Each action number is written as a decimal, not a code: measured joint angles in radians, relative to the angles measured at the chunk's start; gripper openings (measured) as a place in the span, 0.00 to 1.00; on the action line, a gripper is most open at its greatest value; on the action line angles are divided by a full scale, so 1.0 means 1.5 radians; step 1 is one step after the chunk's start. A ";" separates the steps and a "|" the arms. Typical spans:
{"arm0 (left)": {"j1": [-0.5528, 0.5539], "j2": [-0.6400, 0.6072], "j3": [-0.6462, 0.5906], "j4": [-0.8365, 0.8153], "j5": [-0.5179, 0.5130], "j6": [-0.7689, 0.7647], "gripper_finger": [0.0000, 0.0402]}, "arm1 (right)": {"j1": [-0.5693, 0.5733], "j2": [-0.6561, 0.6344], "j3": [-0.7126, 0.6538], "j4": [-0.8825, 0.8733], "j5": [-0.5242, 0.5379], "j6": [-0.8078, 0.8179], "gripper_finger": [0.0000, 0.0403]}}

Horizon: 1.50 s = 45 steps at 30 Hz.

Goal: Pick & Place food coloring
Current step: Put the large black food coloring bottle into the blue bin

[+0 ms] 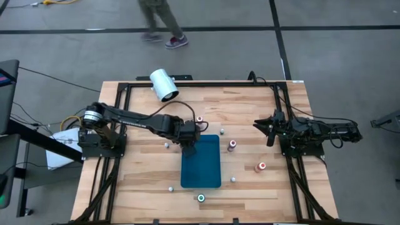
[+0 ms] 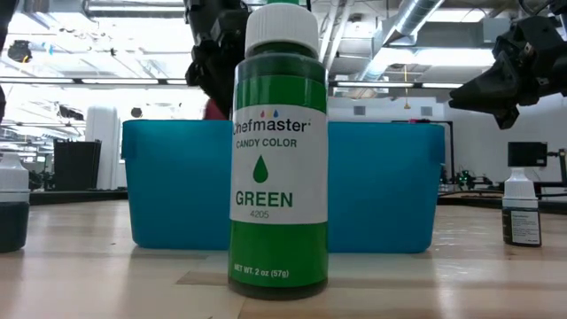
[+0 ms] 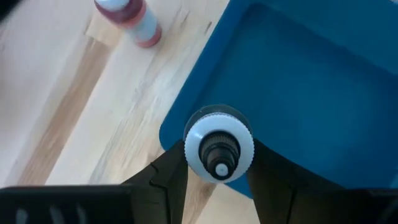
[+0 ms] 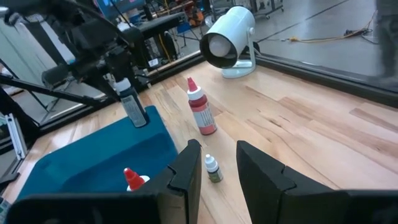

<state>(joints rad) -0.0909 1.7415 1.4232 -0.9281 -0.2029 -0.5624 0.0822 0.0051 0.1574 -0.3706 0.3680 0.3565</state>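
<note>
**A:** What is the biggest thing on the table (image 1: 269,194)?

**B:** One blue bin (image 1: 201,161) at the centre. One white cylinder (image 1: 164,85) lies at its 11 o'clock, near the table's far edge.

**A:** And the arms?

**B:** Two. The left gripper (image 1: 188,148) is at the bin's 10 o'clock corner, its fingers (image 3: 171,177) clamped on a dark bottle (image 3: 219,151) with a white cap, held above that corner. The right gripper (image 1: 267,129) waits at 3 o'clock, fingers parted, holding nothing.

**A:** How many bottles?

**B:** In the high view, about three red ones from 12 to 4 o'clock, one green bottle (image 1: 201,198) at 6 o'clock, and some four tiny pale ones scattered around; the small ones are hard to count.
</note>
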 joint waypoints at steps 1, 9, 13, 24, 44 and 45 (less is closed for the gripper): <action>-0.003 0.005 -0.001 -0.001 0.000 0.000 0.32 | 0.000 0.000 0.000 0.000 0.000 0.000 0.23; -0.025 0.041 -0.001 0.008 -0.017 -0.018 0.32 | 0.000 0.000 0.000 -0.002 0.000 0.000 0.23; -0.028 0.056 0.000 0.009 -0.038 -0.020 0.32 | 0.000 0.001 0.000 -0.003 0.000 0.000 0.23; -0.031 0.097 -0.001 0.020 -0.060 -0.019 0.33 | 0.000 0.000 0.000 -0.010 0.000 0.001 0.23; -0.031 0.097 -0.002 0.020 -0.060 -0.013 0.41 | 0.000 0.000 0.000 -0.012 0.000 0.001 0.23; -0.031 0.097 -0.002 0.020 -0.060 -0.013 0.41 | 0.000 0.000 0.000 -0.012 0.000 0.001 0.23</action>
<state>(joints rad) -0.1379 1.8866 1.4208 -0.8982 -0.2932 -0.5816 0.0826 0.0051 0.1574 -0.3889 0.3679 0.3573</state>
